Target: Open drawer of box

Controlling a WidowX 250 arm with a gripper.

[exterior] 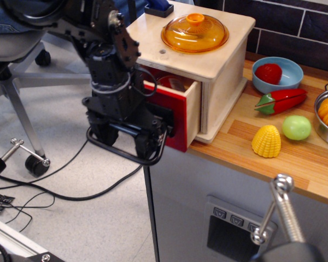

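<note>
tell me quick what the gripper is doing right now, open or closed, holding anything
Gripper: open, at the black loop handle of the drawer, which is pulled partway out of the box.
</note>
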